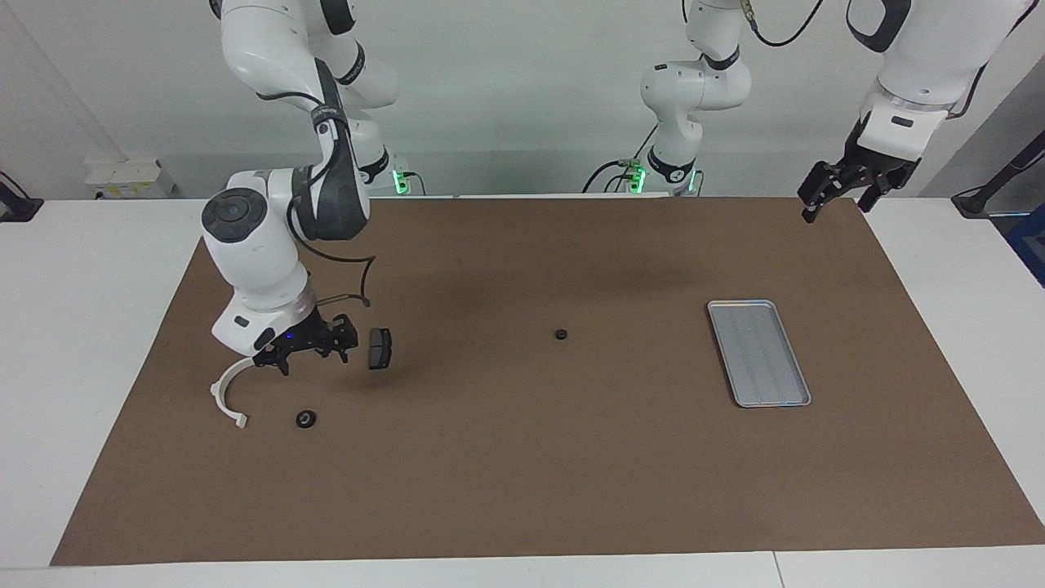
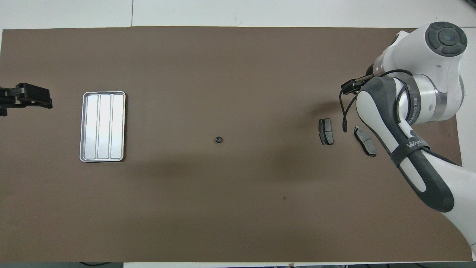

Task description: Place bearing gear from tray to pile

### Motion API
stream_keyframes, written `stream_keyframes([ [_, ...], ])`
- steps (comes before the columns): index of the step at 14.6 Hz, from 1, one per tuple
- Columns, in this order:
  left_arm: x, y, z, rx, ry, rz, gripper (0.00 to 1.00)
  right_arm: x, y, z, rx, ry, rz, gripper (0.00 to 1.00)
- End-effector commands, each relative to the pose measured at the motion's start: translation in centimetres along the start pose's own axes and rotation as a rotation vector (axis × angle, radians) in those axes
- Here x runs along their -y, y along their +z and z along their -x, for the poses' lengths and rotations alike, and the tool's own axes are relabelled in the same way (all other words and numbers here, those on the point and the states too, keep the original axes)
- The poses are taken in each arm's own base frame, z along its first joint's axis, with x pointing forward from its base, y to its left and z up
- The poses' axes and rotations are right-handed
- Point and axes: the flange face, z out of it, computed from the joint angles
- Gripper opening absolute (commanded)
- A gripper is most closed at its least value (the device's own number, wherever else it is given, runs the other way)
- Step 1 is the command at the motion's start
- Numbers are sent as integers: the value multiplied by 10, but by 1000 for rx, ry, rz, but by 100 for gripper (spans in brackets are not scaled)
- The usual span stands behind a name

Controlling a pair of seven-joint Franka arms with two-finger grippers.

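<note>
A brown mat (image 1: 522, 457) covers a white table, with 2 white robot arms above it. The silver tray (image 1: 759, 353) lies flat near the left arm's end of the mat and holds nothing. A small dark gear (image 1: 561, 334) sits alone on the mat about midway along the table, well apart from the tray. At the right arm's end lies the pile: a white half-ring bracket (image 1: 226, 398), a dark brake pad (image 1: 379, 348), a 2nd brake pad (image 2: 364, 140) beside it, and another small dark gear (image 1: 306, 419) near the bracket. The right gripper (image 1: 309, 353) hangs well above the mat between the bracket and the nearer pad, fingers apart, holding nothing. The left gripper (image 1: 834, 198) is raised high over the middle of the mat's edge at the left arm's end, fingers spread and empty.
</note>
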Motion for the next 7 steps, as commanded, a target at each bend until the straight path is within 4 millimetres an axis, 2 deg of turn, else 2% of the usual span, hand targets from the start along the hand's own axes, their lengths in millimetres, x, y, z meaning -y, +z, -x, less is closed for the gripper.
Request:
stream_keyframes([
  [1, -1, 20, 13, -38, 15, -4, 100, 43, -40, 17, 29, 99, 9, 100],
  [4, -2, 22, 5, -59, 17, 4, 100, 115, -63, 27, 43, 248, 15, 100],
  [7, -4, 33, 9, 20, 35, -4, 100, 180, -71, 35, 35, 403, 5, 100],
])
